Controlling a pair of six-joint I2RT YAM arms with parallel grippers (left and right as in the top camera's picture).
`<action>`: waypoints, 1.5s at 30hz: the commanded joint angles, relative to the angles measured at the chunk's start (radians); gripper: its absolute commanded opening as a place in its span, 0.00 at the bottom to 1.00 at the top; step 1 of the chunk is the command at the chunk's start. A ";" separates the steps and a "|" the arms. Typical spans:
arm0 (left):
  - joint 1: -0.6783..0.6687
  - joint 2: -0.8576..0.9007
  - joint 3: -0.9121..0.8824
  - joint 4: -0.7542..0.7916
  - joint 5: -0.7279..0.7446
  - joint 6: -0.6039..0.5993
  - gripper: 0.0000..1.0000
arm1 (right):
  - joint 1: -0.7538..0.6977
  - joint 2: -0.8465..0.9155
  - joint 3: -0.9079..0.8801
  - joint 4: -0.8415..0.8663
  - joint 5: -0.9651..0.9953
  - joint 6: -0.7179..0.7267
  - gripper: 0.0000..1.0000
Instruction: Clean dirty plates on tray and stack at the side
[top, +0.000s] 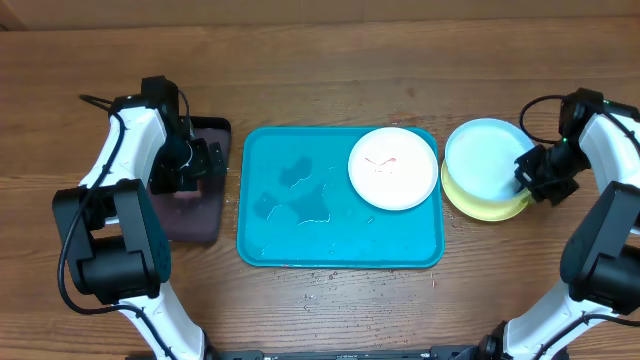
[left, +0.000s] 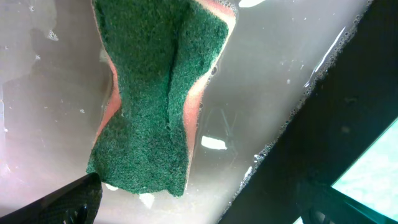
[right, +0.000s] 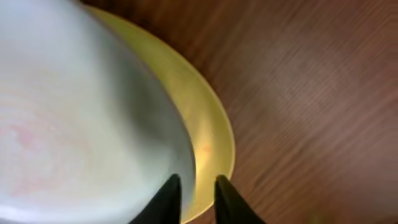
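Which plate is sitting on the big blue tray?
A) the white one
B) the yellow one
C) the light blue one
A: the white plate, with red smears on it, lies on the tray. The light blue plate rests on top of the yellow-green plate on the table beside the tray.
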 joint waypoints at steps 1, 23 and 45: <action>0.001 -0.014 0.014 -0.001 0.026 -0.014 1.00 | -0.003 -0.025 -0.006 -0.008 0.024 -0.010 0.43; 0.001 -0.014 0.014 0.001 0.026 -0.014 1.00 | 0.182 -0.025 -0.006 0.021 -0.351 -0.500 0.53; 0.001 -0.014 0.014 -0.002 0.026 -0.014 1.00 | 0.467 -0.024 -0.122 0.197 -0.177 -0.206 0.47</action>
